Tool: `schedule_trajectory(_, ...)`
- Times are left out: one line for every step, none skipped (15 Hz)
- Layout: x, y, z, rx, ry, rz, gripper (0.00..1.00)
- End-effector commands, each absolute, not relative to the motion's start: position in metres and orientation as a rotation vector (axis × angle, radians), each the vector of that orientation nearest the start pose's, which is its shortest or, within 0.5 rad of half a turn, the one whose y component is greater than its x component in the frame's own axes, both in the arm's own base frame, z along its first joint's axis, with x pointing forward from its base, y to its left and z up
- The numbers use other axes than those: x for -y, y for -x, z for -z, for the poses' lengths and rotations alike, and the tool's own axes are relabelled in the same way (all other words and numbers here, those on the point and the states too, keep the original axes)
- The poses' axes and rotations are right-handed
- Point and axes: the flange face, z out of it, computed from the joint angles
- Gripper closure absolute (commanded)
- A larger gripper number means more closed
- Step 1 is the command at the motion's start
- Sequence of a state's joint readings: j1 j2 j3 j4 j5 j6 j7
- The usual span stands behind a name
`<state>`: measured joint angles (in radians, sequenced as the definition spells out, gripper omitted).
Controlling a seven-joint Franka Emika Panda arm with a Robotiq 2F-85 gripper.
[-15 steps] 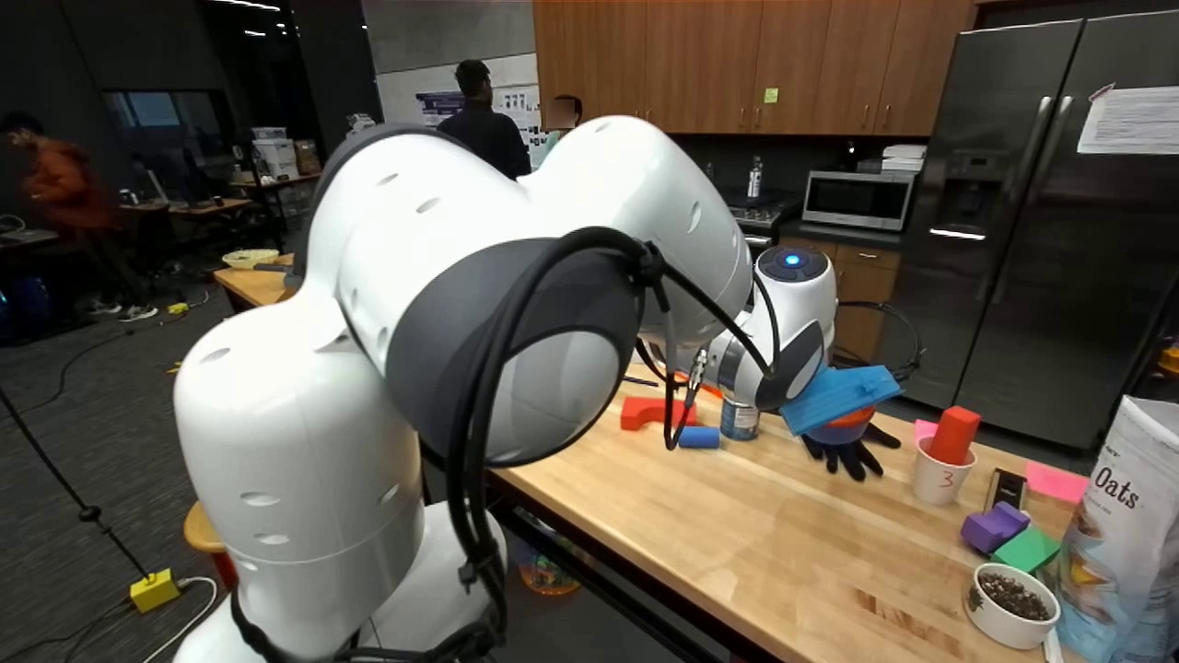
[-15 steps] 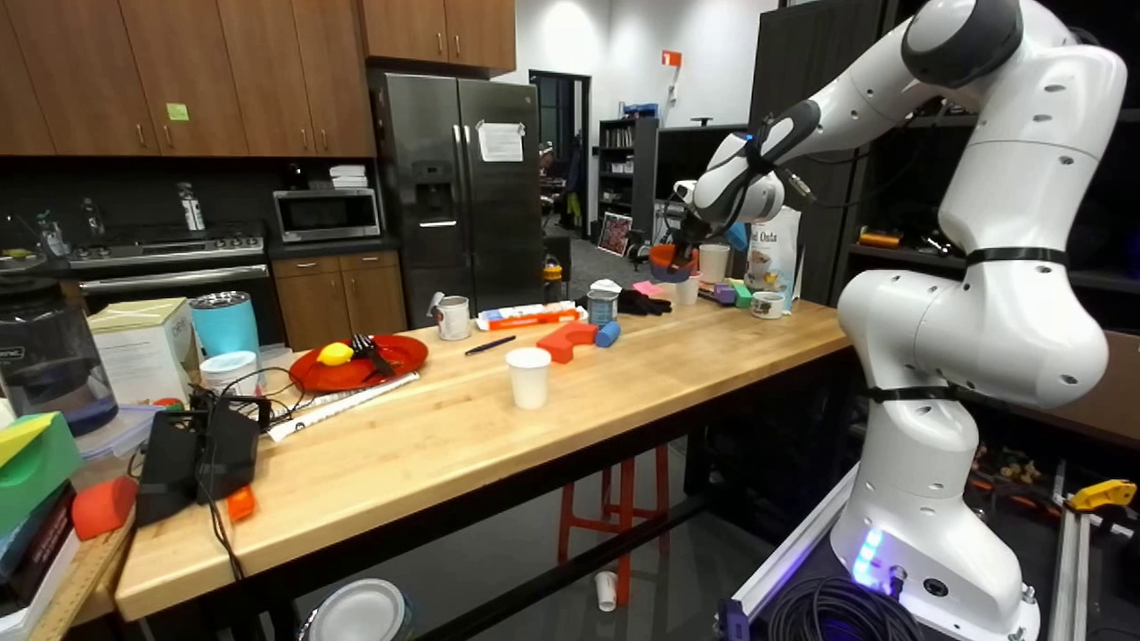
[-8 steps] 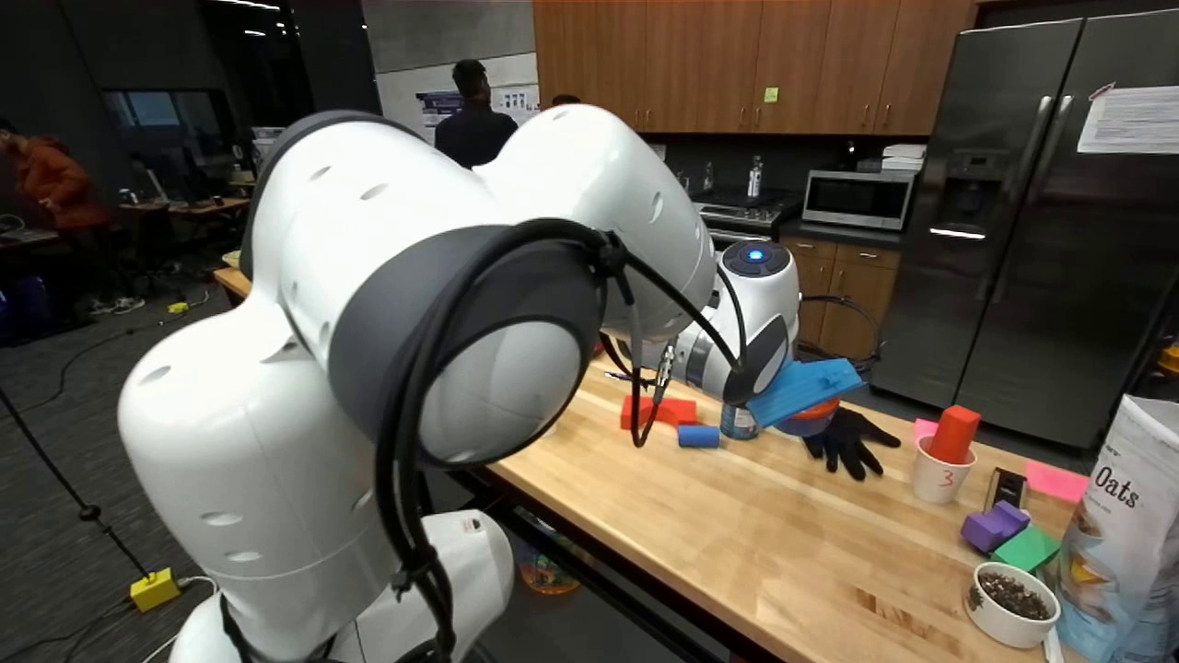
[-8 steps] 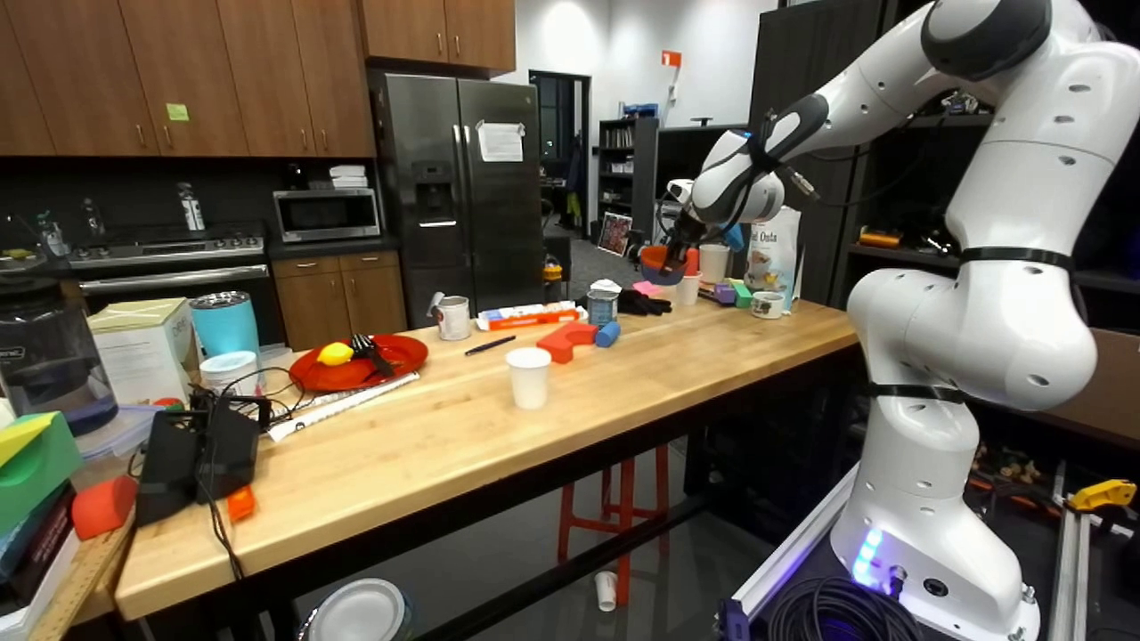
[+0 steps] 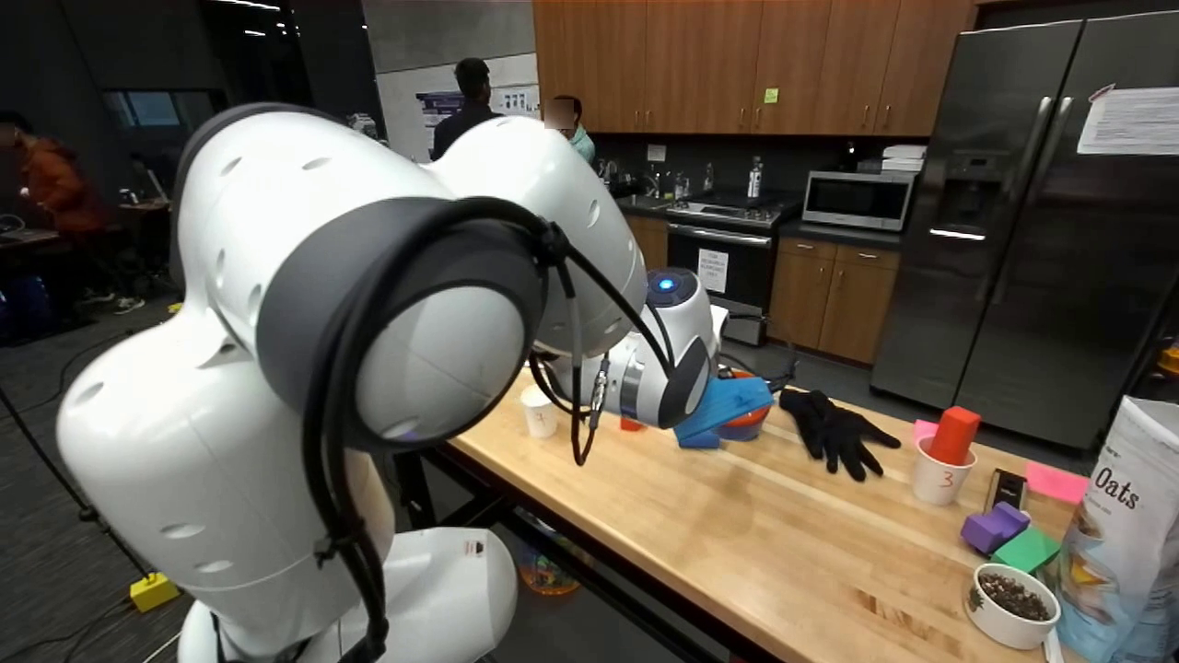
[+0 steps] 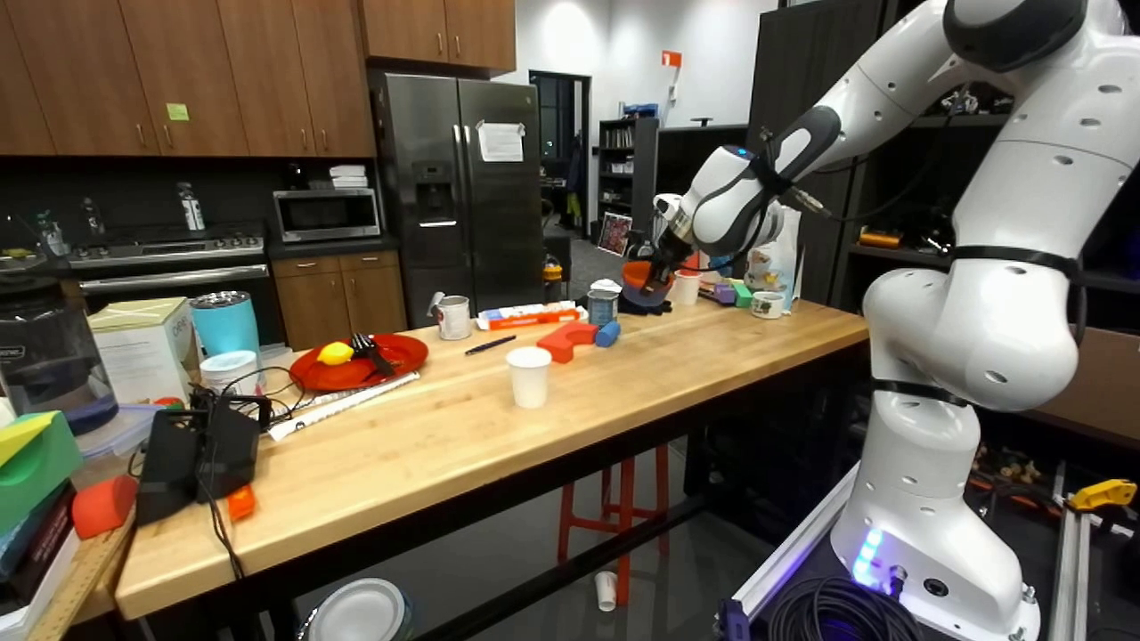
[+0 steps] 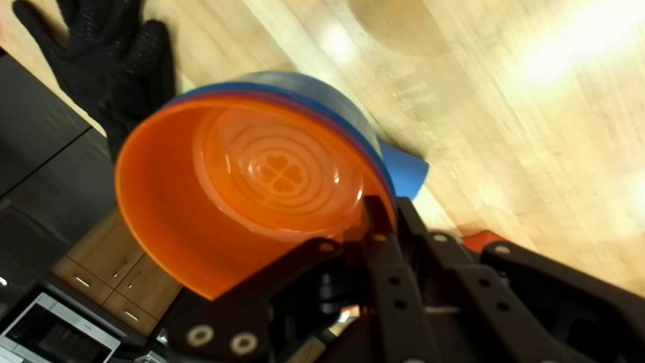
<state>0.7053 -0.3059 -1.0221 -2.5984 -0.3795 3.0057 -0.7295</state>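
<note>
An orange bowl (image 7: 237, 186), seemingly inside a blue bowl (image 6: 637, 296), is judged light, stiff and slick, best held by the rim, where it is gripped by the claw (image 7: 389, 206) above the surface (image 7: 504, 126), near a black glove (image 7: 106, 65).

The bag (image 5: 1116, 539) reads "Oats" in dark letters; left of the bag in an exterior view, a cup (image 5: 938, 477) bears "3" (written in red).
</note>
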Motion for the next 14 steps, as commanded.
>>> schedule_trajectory(0.078, -0.430, -0.358, 1.059, 2.983, 1.033, 0.98)
schedule_trajectory(0.066, -0.425, -0.351, 1.031, 2.976, 1.047, 0.98)
schedule_trajectory(0.056, -0.419, -0.341, 0.985, 2.983, 1.041, 0.98)
schedule_trajectory(0.049, -0.415, -0.332, 0.937, 2.993, 1.030, 0.98)
schedule_trajectory(0.044, -0.408, -0.325, 0.885, 2.995, 1.024, 0.98)
schedule_trajectory(0.036, -0.419, -0.325, 0.826, 3.001, 1.019, 0.98)
schedule_trajectory(0.031, -0.416, -0.319, 0.775, 3.004, 1.012, 0.98)
schedule_trajectory(0.026, -0.416, -0.316, 0.731, 3.003, 1.013, 0.98)
schedule_trajectory(0.020, -0.417, -0.313, 0.689, 2.999, 1.014, 0.98)
schedule_trajectory(0.016, -0.419, -0.310, 0.647, 2.999, 1.015, 0.98)
schedule_trajectory(0.015, -0.419, -0.307, 0.610, 2.994, 1.026, 0.98)
schedule_trajectory(0.013, -0.420, -0.304, 0.576, 2.991, 1.030, 0.98)
schedule_trajectory(0.010, -0.420, -0.302, 0.544, 2.988, 1.032, 0.98)
schedule_trajectory(0.012, -0.421, -0.299, 0.517, 2.994, 1.028, 0.98)
